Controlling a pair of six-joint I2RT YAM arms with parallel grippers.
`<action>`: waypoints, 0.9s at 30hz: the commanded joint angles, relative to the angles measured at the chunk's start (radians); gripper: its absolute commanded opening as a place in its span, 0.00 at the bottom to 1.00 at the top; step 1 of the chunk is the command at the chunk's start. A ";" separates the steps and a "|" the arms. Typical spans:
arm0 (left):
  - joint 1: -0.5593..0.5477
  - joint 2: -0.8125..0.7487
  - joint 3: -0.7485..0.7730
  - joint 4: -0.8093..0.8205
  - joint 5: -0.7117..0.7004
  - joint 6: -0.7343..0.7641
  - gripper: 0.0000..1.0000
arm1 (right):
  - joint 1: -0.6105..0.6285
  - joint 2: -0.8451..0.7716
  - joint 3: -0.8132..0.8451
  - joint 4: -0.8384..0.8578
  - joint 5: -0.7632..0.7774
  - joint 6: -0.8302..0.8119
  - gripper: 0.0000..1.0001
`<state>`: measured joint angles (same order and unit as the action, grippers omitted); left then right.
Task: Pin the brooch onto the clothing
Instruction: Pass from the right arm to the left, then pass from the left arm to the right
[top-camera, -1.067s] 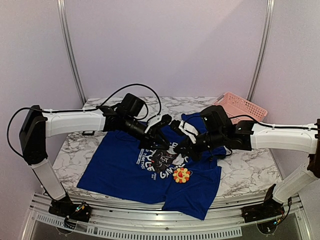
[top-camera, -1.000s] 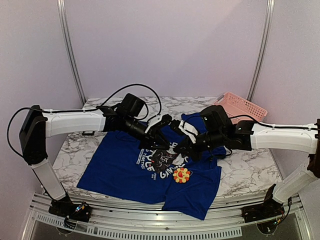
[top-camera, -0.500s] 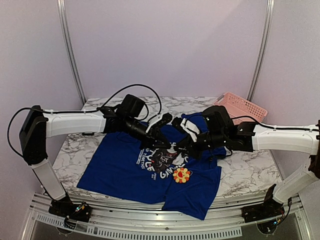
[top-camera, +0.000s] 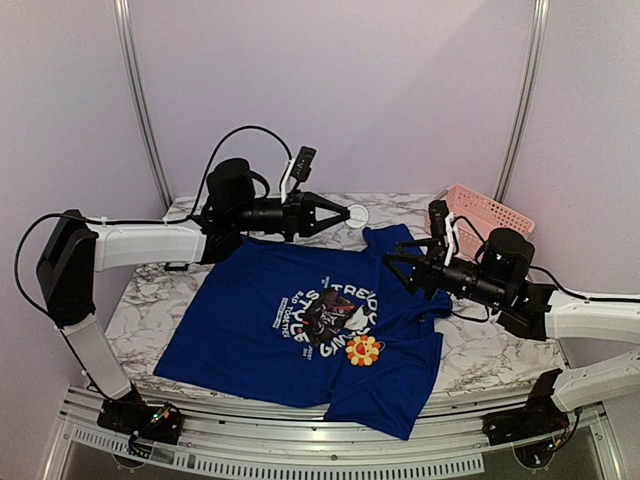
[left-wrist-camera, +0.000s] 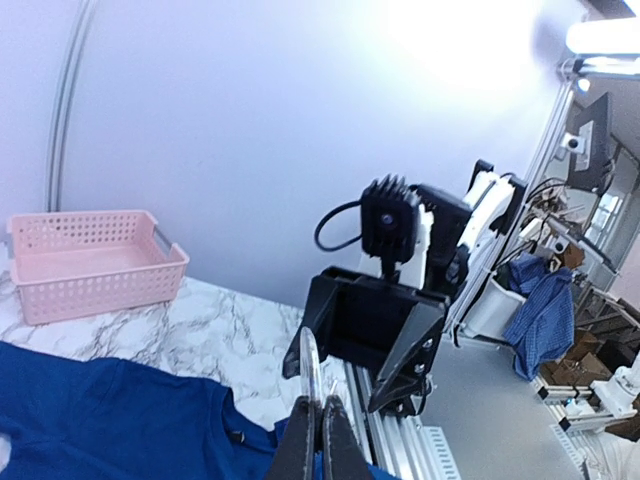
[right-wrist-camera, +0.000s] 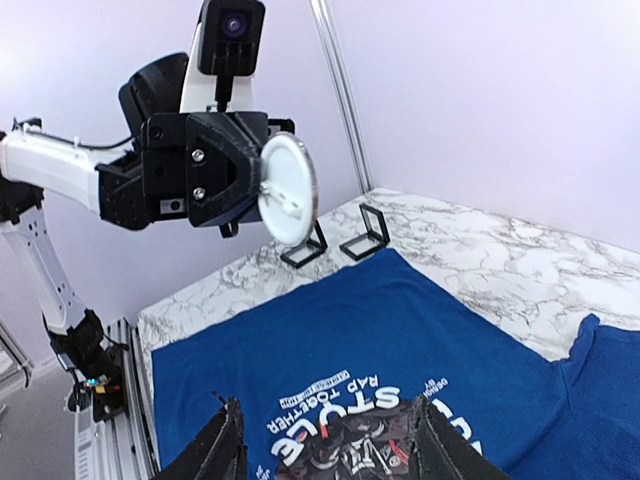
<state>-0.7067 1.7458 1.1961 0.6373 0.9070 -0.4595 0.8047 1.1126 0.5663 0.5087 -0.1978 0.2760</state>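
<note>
You have open room above the small yellow, orange and red flower brooch (top-camera: 363, 349). The left claw (top-camera: 341, 215), gripping a white round disc (top-camera: 356, 214), and the right claw (top-camera: 398, 270) hang behind it.

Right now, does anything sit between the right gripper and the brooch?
Nothing visible does. The brooch lies uncovered on the shirt; the open right gripper hovers beyond it, and the left gripper, shut on a white disc, is raised clear.

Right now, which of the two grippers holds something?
The left gripper: its jaws are shut on a white disc. The right gripper stands open and empty over the T-shirt.
</note>
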 joint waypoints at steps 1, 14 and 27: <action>-0.020 0.016 0.007 0.246 -0.044 -0.210 0.00 | 0.003 0.110 -0.002 0.421 0.025 0.129 0.52; -0.078 0.026 -0.012 0.317 -0.080 -0.236 0.00 | 0.016 0.264 0.139 0.534 -0.100 0.089 0.44; -0.088 0.040 -0.003 0.317 -0.067 -0.231 0.00 | 0.017 0.261 0.137 0.520 -0.143 0.059 0.11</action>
<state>-0.7799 1.7679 1.1950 0.9409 0.8425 -0.6868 0.8181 1.3849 0.7078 1.0325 -0.3256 0.3588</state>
